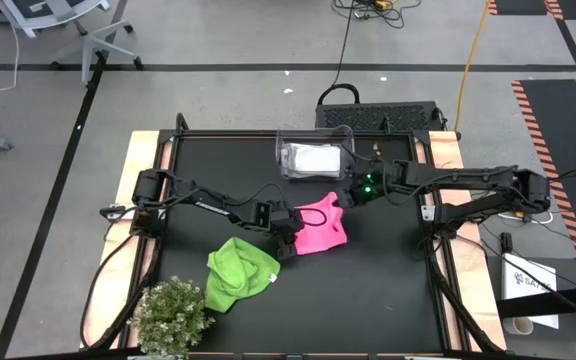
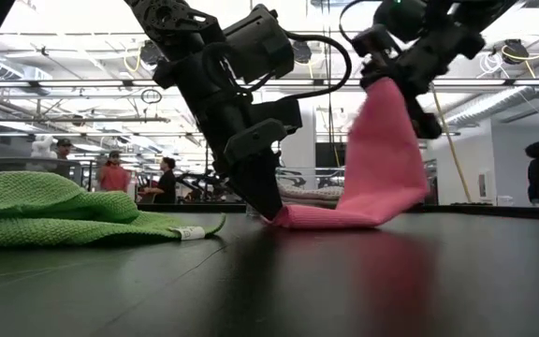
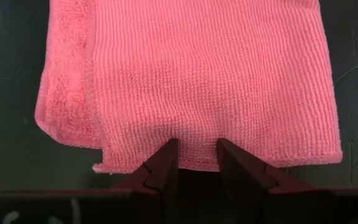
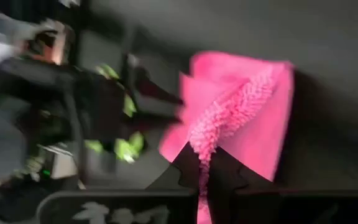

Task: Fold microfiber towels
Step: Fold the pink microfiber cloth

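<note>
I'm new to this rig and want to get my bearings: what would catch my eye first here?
The pink towel at mid-table: the right hand is shut on one edge and holds it up, while the left hand pins the opposite edge to the table. Next, the green towel lies crumpled toward the front left, beside a bushy plant.

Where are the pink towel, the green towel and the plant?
Pink towel point(image 1: 323, 228): high view, its flat middle.
Green towel point(image 1: 238, 272): high view, its bunched centre.
Plant point(image 1: 172, 316): high view, its leafy top.
</note>
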Action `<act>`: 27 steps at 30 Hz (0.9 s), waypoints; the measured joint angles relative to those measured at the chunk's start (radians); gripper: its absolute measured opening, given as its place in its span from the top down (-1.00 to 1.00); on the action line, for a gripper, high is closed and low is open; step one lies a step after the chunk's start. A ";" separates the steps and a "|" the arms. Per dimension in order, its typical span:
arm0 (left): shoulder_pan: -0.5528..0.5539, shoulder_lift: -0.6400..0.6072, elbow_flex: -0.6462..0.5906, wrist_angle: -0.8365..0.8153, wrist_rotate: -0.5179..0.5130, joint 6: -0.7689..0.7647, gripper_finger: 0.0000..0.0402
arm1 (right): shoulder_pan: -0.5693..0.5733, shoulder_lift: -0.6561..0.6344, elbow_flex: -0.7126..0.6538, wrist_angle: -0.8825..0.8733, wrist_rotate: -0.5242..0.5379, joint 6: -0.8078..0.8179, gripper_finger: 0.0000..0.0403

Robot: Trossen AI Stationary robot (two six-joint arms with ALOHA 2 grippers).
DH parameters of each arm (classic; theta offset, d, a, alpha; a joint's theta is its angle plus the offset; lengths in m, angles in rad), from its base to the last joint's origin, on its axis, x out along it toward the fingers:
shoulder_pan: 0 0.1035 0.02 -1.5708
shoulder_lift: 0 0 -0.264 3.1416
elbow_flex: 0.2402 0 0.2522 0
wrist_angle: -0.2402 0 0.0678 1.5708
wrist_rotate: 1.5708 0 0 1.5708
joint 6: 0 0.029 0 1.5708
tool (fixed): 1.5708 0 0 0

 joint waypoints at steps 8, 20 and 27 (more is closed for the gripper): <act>0.001 0.000 0.001 0.013 0.000 0.000 0.43 | 0.027 0.182 0.000 0.216 -0.014 0.048 1.00; 0.013 -0.002 0.001 0.014 0.000 0.031 0.43 | 0.112 0.458 -0.001 0.646 -0.113 0.154 1.00; 0.011 -0.003 0.002 -0.024 -0.003 0.035 0.43 | 0.117 0.463 -0.005 0.624 -0.126 0.127 1.00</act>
